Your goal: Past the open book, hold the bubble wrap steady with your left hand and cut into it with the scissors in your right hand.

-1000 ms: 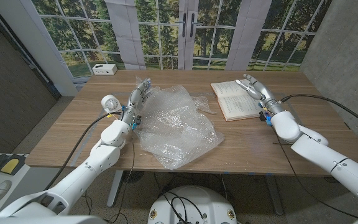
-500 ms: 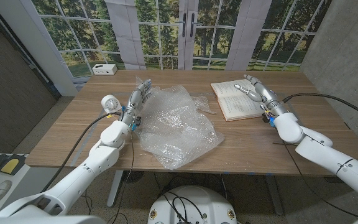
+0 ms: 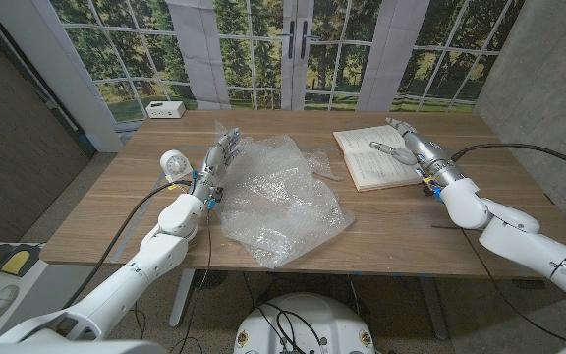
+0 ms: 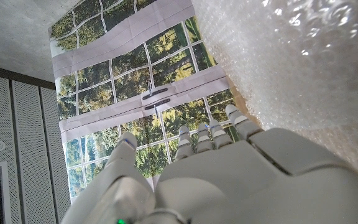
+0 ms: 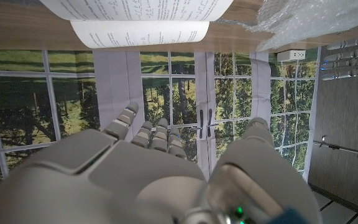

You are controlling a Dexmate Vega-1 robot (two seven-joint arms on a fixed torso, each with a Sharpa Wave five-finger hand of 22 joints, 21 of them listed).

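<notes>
The crumpled sheet of clear bubble wrap [image 3: 279, 197] lies spread over the middle of the wooden table [image 3: 106, 211], its near edge reaching close to the table's front edge. The left hand [image 3: 218, 157] stands along the wrap's left border with its fingers stretched out toward the windows, touching or just beside the plastic; it holds nothing and its fingers lie loosely apart. In the left wrist view the wrap [image 4: 291, 68] shows as a bubbled sheet just beyond that hand's fingertips [image 4: 207, 134]. The open book [image 3: 373, 157] lies on the right part of the table, just beside the wrap's far right corner. The right hand [image 3: 409, 146] is over the book's pages with fingers extended and spread, nothing gripped in it. In the right wrist view the book's pages [image 5: 138, 18] curve beyond the fingers [image 5: 148, 134]. A small white round gauge-like object [image 3: 172, 163] sits on the table left of the left hand, and a white power strip [image 3: 165, 109] rests at the far left corner.
</notes>
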